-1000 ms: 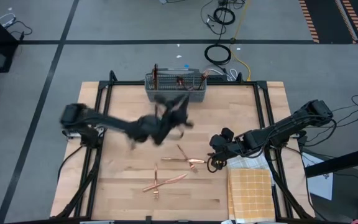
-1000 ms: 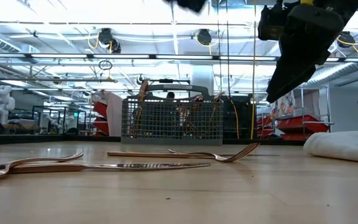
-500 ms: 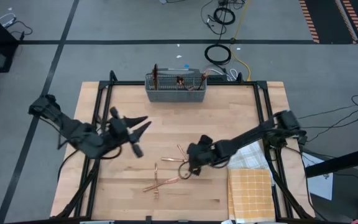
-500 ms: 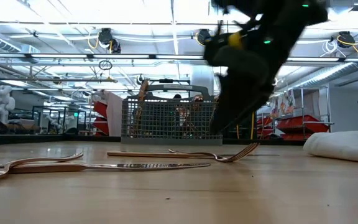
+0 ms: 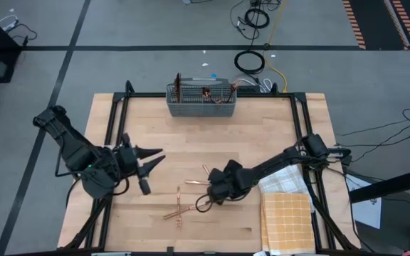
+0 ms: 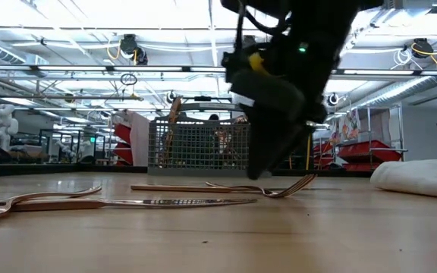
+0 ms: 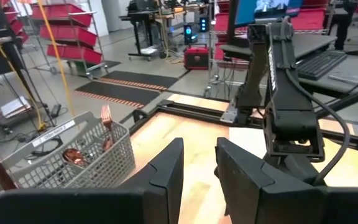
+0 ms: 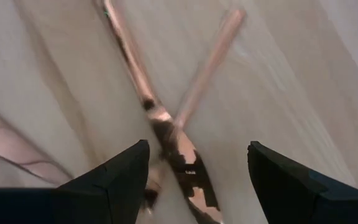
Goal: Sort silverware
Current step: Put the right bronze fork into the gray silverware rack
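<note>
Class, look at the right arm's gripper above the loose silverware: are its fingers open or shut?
Open. In the right wrist view the right gripper has its two dark fingers spread wide apart, with crossed copper pieces lying on the table between them, not yet gripped.

Pale, matt wooden table top with visible plank grain. Shiny copper-toned metal silverware lying on it. Grey wire-mesh metal caddy. Soft woven checked cloth. Matt black grippers, hard-surfaced.

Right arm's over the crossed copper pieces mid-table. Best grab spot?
Likely straight down. The right gripper hangs open over two crossed copper utensils lying flat on the table. Grip the upper piece's thin handle, clear of the crossing, with the jaws across its width.
</note>
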Controlling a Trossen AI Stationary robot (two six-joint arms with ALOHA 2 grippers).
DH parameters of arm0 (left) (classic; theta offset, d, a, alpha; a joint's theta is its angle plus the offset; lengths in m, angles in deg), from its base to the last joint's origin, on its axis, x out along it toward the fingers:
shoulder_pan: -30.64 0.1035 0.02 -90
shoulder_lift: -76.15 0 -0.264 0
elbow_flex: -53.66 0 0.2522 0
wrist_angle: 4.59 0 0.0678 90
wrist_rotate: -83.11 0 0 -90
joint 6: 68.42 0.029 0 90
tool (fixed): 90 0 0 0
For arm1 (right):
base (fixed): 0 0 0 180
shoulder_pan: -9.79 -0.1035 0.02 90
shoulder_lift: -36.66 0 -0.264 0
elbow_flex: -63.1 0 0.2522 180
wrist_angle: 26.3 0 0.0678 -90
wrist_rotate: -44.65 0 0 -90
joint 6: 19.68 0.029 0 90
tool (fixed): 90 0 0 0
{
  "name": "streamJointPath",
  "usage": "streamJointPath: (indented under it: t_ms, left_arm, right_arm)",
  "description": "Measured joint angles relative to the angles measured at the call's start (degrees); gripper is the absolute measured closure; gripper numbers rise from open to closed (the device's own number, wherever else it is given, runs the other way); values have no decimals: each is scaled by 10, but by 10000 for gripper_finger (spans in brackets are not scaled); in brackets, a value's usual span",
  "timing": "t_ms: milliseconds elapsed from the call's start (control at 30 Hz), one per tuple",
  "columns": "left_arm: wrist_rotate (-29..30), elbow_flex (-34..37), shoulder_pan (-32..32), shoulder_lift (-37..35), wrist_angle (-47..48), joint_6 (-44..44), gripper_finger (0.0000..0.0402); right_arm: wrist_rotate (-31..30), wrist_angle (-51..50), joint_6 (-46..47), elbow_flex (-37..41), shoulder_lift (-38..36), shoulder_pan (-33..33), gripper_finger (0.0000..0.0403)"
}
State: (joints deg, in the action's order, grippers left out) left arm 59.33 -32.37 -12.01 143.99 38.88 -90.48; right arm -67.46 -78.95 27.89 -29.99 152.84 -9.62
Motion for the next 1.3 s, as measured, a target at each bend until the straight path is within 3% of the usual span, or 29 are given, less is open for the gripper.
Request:
streamJointPath:
  t_ms: [500,600,800,1100,1300]
  left_arm:
    - [0,0,-6,0,10,3,300]
    - [0,0,-6,0,15,3,300]
    - [0,0,-6,0,32,3,300]
    - [0,0,-6,0,38,3,300]
    - [0,0,-6,0,39,3,300]
  right_arm:
    - [11,24,85,-3,59,-17,157]
    - [3,16,106,-4,62,-21,204]
    - [-1,12,81,-3,53,-20,378]
    - [22,-11,74,3,11,-16,400]
    - [-16,-50,65,1,-71,-4,402]
